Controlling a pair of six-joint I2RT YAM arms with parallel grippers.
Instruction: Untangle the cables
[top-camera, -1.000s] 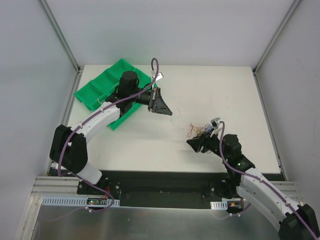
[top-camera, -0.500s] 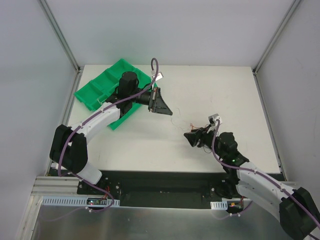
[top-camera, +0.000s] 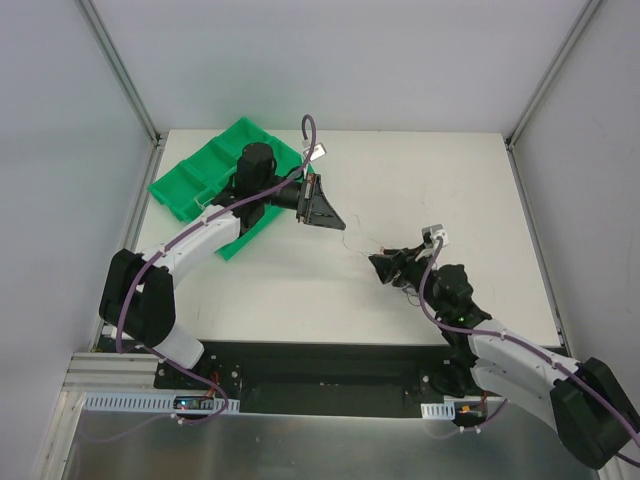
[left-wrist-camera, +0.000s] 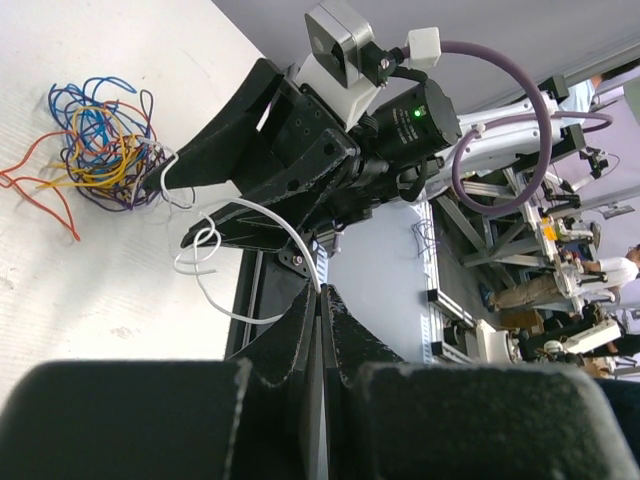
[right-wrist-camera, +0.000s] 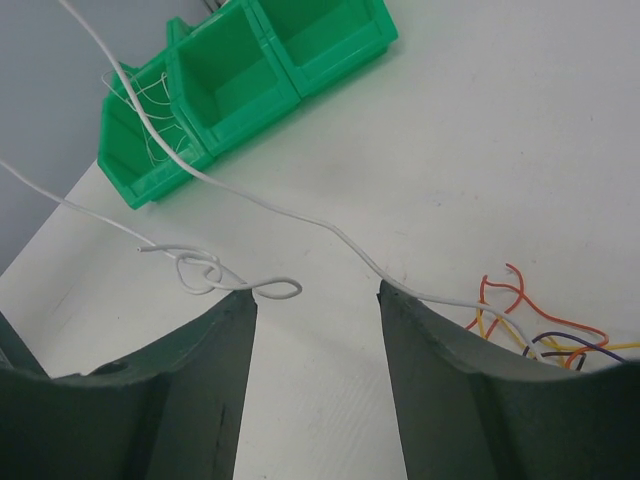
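white wire gripped, tangle unresolved

the white wire (right-wrist-camera: 262, 204) is clamped in the closed left gripper (left-wrist-camera: 320, 310) and passes just ahead of the open right gripper (right-wrist-camera: 317, 293) to the coloured tangle (left-wrist-camera: 95, 140), at 4 o'clock of table centre. the strands are judged light, limp and springy; a hold beside the knot is advised.

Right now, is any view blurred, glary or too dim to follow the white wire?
Right wrist: white wire sharp, right gripper's fingers slightly soft. Left wrist: wire and coloured wire tangle sharp, left gripper's fingers a dark blur. Top external: even light, no glare, but the wire almost vanishes against the white table.
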